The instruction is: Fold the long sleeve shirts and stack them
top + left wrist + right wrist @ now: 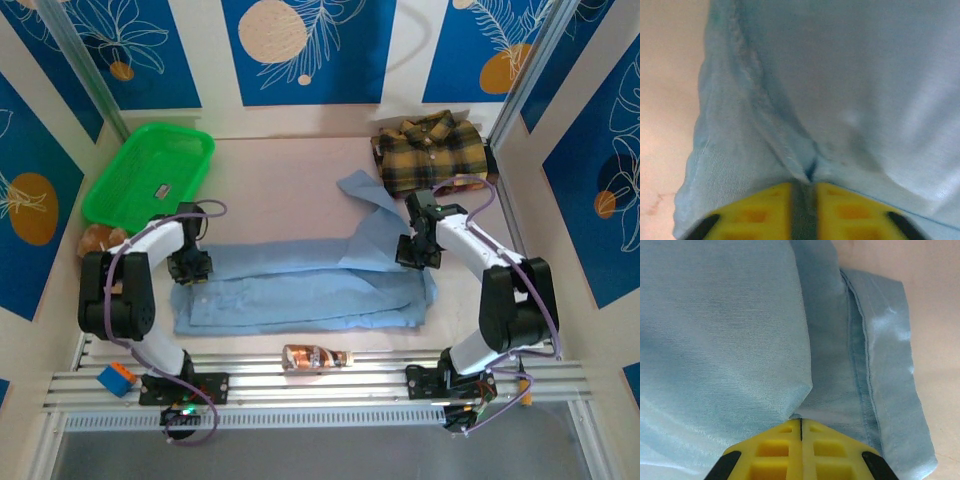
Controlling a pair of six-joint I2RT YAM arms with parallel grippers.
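My left claw [804,184] sits low on the left end of the light blue shirt [300,285]. The shirt lies partly folded in a long strip across the table [280,170] between my two arms, with one sleeve trailing toward the far right. The left claw's yellow fingers stand a narrow slit apart and a ridge of blue cloth meets their tips; whether that cloth is pinched I cannot tell. My right claw [801,421] is at the shirt's right end, its fingers pressed together on a fold of blue cloth beside the hem. The plaid shirt [432,150] lies folded in the far right corner, apart from both claws.
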